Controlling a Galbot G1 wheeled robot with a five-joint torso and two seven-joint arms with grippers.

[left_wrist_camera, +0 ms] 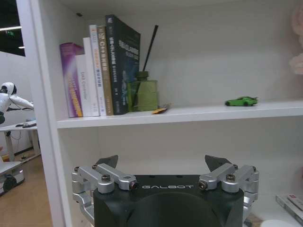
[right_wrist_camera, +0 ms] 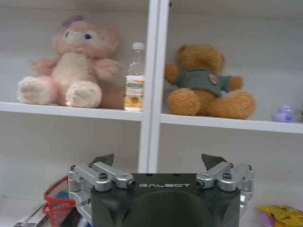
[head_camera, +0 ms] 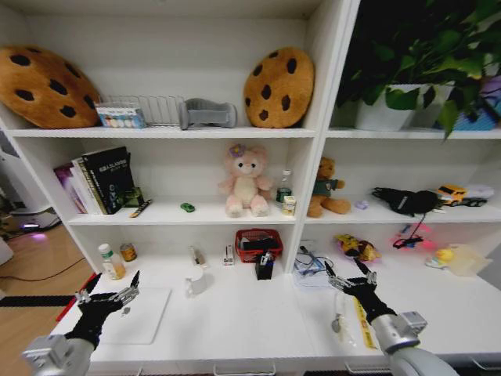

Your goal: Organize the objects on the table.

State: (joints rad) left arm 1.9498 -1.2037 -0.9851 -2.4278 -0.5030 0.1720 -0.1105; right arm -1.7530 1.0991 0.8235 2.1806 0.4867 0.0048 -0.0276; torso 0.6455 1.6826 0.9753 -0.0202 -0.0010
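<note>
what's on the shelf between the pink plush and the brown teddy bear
A small bottle with an orange label, standing upright beside the white shelf divider, between the pink plush and the teddy bear; clearest in the right wrist view.

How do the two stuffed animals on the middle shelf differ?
The pink plush is pale pink with a purple flower on its head; the brown teddy bear is brown and wears a green top. The pink one is larger. A white upright divides their compartments. Both sit upright, facing outward.
</note>
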